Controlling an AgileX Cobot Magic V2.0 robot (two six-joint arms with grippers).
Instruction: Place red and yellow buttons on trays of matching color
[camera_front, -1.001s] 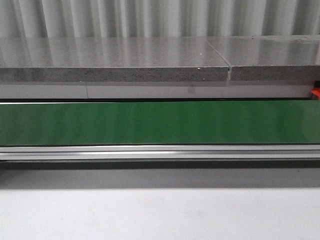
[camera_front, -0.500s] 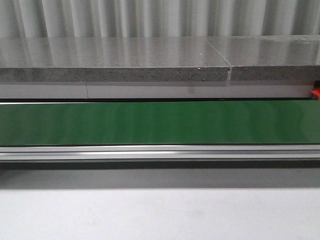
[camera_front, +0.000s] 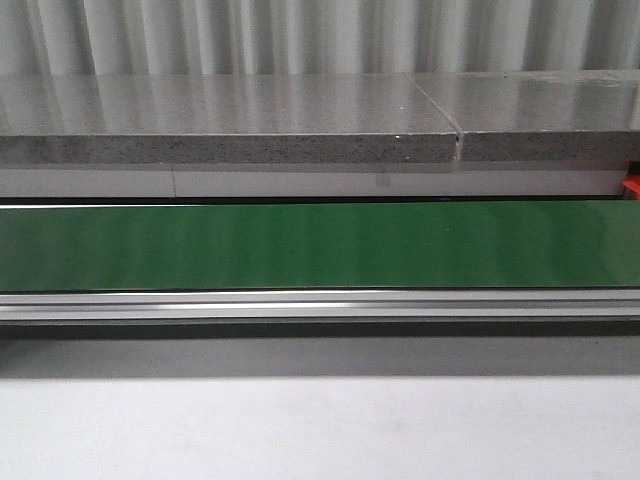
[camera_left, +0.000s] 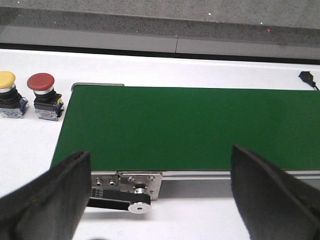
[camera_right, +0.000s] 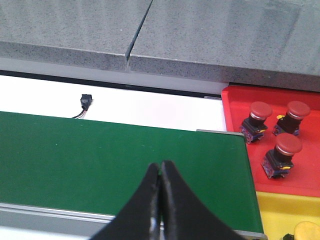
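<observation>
1. Left pincer (camera_left: 159, 192): jaws spread wide, empty, poised over the near edge of the green conveyor belt (camera_left: 190, 130).
2. Yellow mushroom-head push button (camera_left: 7, 93) and red mushroom-head push button (camera_left: 43, 96): upright, side by side on the white counter (camera_left: 30, 145), just off the belt's end. Both lie to one side of the left pincer, the red one nearer; the left arm is judged closer.
3. Right pincer (camera_right: 160, 192): tips pressed together, holding nothing, over the belt's opposite end.
4. Red plastic tray (camera_right: 240, 107): holds three red buttons; yellow tray (camera_right: 275, 210) adjoins it.
5. Writing or brands: none legible.
</observation>
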